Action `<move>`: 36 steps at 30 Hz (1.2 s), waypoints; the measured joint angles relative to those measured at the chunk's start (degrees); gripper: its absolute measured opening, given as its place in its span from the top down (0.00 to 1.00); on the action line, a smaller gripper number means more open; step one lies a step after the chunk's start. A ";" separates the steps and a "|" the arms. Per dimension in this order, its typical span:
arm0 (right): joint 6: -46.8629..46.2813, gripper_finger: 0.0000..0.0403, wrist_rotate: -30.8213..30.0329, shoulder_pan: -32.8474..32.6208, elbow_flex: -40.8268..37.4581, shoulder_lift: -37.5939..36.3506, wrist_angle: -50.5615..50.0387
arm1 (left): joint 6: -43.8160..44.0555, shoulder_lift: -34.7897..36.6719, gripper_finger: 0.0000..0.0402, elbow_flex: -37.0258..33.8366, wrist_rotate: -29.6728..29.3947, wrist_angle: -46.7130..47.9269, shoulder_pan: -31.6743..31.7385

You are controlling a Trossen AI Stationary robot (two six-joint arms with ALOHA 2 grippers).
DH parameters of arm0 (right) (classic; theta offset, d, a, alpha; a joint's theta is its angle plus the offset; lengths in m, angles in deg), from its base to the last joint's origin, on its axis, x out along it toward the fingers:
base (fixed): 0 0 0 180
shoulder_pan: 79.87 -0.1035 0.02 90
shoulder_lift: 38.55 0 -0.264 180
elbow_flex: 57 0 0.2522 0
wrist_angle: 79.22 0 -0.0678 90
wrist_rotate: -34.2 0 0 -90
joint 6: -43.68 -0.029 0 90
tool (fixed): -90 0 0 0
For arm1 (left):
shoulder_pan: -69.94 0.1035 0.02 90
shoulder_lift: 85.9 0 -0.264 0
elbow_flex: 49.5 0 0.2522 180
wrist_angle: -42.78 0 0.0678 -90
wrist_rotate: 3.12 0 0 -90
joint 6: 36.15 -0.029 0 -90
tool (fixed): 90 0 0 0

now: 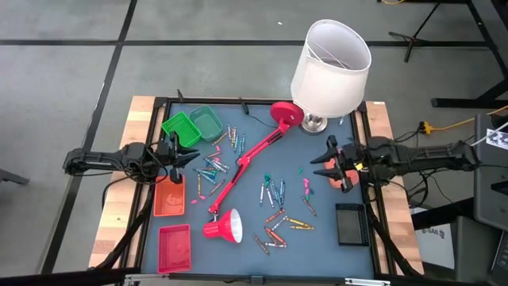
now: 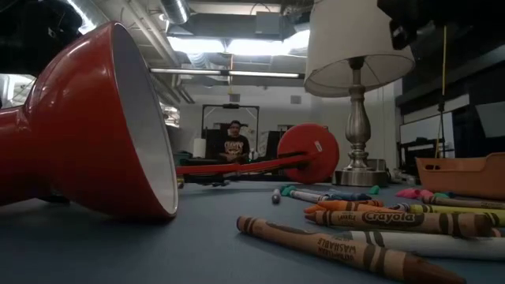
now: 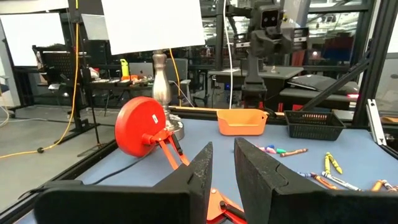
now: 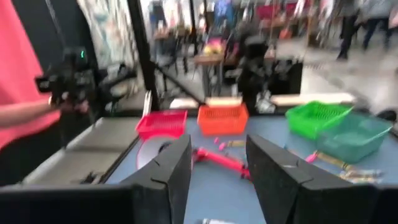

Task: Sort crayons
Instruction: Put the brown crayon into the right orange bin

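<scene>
Right gripper (image 1: 328, 161): hung part open, empty, above the surface's (image 1: 333, 238) right edge.
Left gripper (image 1: 189, 156): narrow gap, nothing held.
Crayons (image 1: 279, 214): scattered.

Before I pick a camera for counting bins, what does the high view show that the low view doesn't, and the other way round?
Only the high view shows both claws, left and right, plus the green bin, teal bin, red bin and black bin. Only the low view shows a seated person beyond the table. Both share the red lamp, the white lamp, crayons and the orange bin.
</scene>
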 joint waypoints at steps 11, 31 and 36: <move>-11.57 0.62 -8.30 -13.11 21.69 18.32 -29.51 | 0.00 0.00 0.87 0.02 0.62 0.04 -0.01; -51.97 0.62 -12.03 -24.81 31.43 44.27 -52.97 | 0.00 0.00 0.87 0.02 0.68 0.06 0.00; -56.58 0.62 -12.05 -24.79 31.43 48.74 -54.91 | 0.00 -0.01 0.87 0.02 0.68 0.07 0.01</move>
